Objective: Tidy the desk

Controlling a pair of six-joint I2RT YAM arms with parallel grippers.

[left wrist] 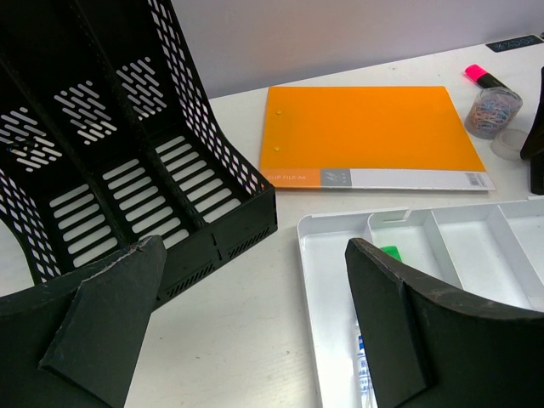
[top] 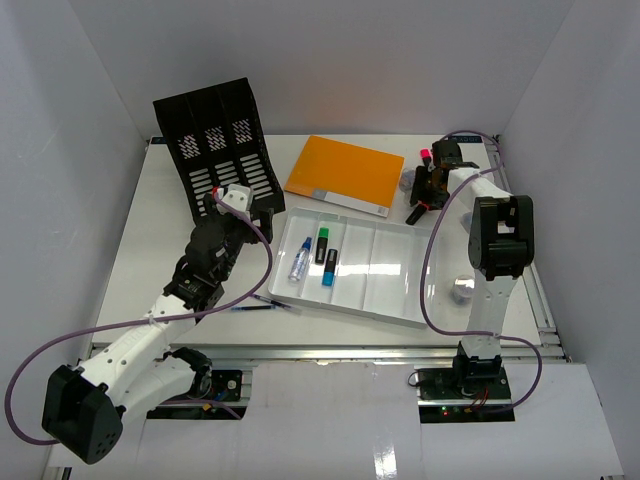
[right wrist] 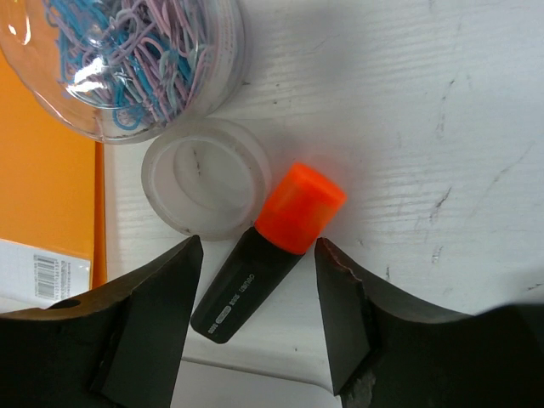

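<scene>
A black file rack [top: 215, 150] is seen at the far left, and an orange folder [top: 345, 172] is laid flat to its right. Near the folder a white tray [top: 395, 270] is set; at its left end a blue-and-white tube [top: 299, 263], a green highlighter [top: 322, 243] and a blue highlighter [top: 329, 268] are kept. By a jar of paper clips [right wrist: 127, 59], a clear lid [right wrist: 206, 177] and an orange highlighter [right wrist: 272, 246] are laid just beside each other.

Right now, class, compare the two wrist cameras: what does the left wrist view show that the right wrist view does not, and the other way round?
Only the left wrist view shows the black file rack, the white compartment tray with a green highlighter in it, and a pink highlighter. Only the right wrist view shows an orange-capped highlighter lying on the desk between the open fingers of the right gripper. Both show the jar of paper clips, a clear lid beside it, and the orange folder.
</scene>
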